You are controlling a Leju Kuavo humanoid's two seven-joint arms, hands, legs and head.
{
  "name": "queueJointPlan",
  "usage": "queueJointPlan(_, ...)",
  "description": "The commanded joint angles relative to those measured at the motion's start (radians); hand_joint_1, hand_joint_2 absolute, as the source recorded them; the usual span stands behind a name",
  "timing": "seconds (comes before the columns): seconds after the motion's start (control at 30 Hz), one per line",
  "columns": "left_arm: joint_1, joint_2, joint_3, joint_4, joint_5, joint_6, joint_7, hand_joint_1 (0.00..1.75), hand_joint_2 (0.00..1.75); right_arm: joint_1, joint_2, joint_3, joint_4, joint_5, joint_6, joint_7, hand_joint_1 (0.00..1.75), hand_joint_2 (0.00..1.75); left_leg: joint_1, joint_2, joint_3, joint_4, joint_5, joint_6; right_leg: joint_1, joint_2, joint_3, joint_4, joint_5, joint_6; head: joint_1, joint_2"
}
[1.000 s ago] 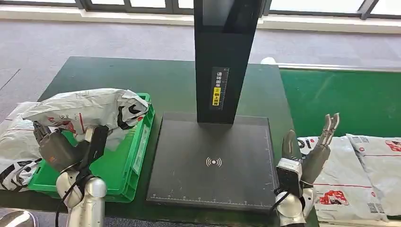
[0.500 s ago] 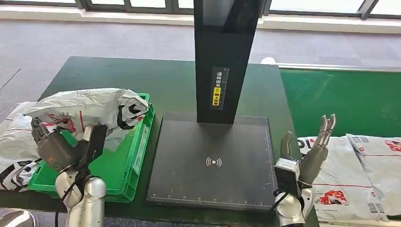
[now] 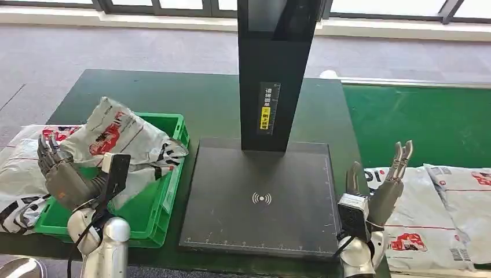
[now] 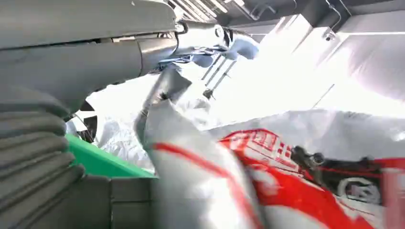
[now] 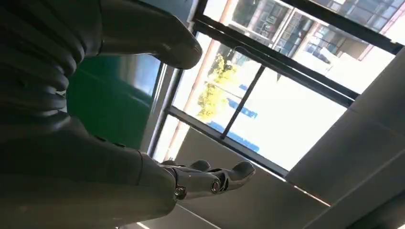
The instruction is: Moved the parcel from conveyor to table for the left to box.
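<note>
A white and grey parcel (image 3: 124, 145) with red print is held tilted above the green box (image 3: 151, 214) at the table's left, one end pointing up. My left hand (image 3: 58, 174) stands just left of it with fingers spread upward and the parcel resting against the open hand. In the left wrist view the parcel (image 4: 267, 176) lies close in front of the hand (image 4: 71, 57). My right hand (image 3: 379, 188) is raised at the table's right edge, fingers apart and empty, beside the parcels (image 3: 420, 223) on the conveyor.
A black scanner base (image 3: 260, 197) with a tall black column (image 3: 278, 69) stands mid-table between my arms. Another parcel (image 3: 20, 174) lies left of the green box. The green conveyor (image 3: 422, 121) runs along the right.
The parcel has tipped over but is still on my left hand, above the green box. The left hand has drawn slightly left with fingers spread. My right hand has hardly moved.
</note>
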Motion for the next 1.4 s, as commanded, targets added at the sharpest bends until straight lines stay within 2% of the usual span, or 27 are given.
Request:
queueJointPlan(0.03, -0.009, -0.040, 0.009, 0.018, -0.003, -0.005, 0.009, 0.00, 1.75, -0.023, 0.011, -0.054, 0.045, 0.000, 0.007, 0.002, 0.00, 1.75, 0.000, -0.001, 0.002, -0.002, 0.000, 0.000, 0.000, -0.002, 0.003, -0.002, 0.000, -0.001, 0.000, 0.000)
queueJointPlan(0.63, 0.019, -0.040, -0.006, -0.058, -0.022, -0.005, 0.030, 0.00, 1.75, -0.037, 0.011, -0.056, 0.075, 0.003, 0.015, 0.002, 0.00, 1.75, 0.000, 0.000, 0.001, -0.001, 0.000, 0.000, 0.001, -0.001, 0.002, -0.001, 0.000, -0.001, 0.000, 0.000)
queueJointPlan(0.77, 0.030, -0.040, 0.105, -0.185, 0.172, -0.005, -0.092, 0.00, 1.75, -0.057, 0.020, -0.064, 0.107, 0.018, 0.023, 0.002, 0.00, 1.75, 0.000, 0.002, 0.002, -0.003, 0.000, 0.000, 0.000, 0.000, 0.003, -0.003, 0.000, -0.001, 0.000, 0.000)
queueJointPlan(0.83, 0.034, -0.040, 0.149, -0.198, 0.230, -0.005, -0.134, 0.00, 1.75, -0.068, 0.025, -0.078, 0.134, 0.030, 0.027, 0.002, 0.00, 1.75, 0.001, 0.006, 0.002, -0.001, -0.002, -0.001, 0.001, 0.005, 0.001, -0.002, 0.000, -0.001, 0.000, 0.000)
queueJointPlan(0.97, 0.040, -0.040, 0.164, -0.207, 0.256, -0.005, -0.141, 0.00, 1.75, -0.072, 0.026, -0.094, 0.157, 0.037, 0.036, 0.002, 0.00, 1.75, 0.000, 0.007, 0.004, -0.004, -0.001, 0.000, 0.001, 0.005, 0.004, -0.003, 0.000, -0.002, 0.000, 0.000)
queueJointPlan(1.2, 0.041, -0.040, 0.200, -0.212, 0.412, -0.005, -0.228, 0.00, 1.75, -0.067, 0.039, -0.124, 0.168, 0.067, 0.048, 0.002, 0.00, 1.75, 0.000, 0.002, 0.003, -0.002, -0.001, 0.000, 0.001, 0.001, 0.003, -0.002, 0.000, -0.001, 0.000, 0.000)
queueJointPlan(1.4, 0.043, -0.040, 0.198, -0.214, 0.410, -0.005, -0.234, 0.00, 1.75, -0.071, 0.043, -0.130, 0.173, 0.074, 0.051, 0.002, 0.00, 1.75, 0.000, 0.001, 0.002, -0.002, 0.000, 0.000, 0.001, 0.000, 0.003, -0.002, 0.000, -0.001, 0.000, 0.000)
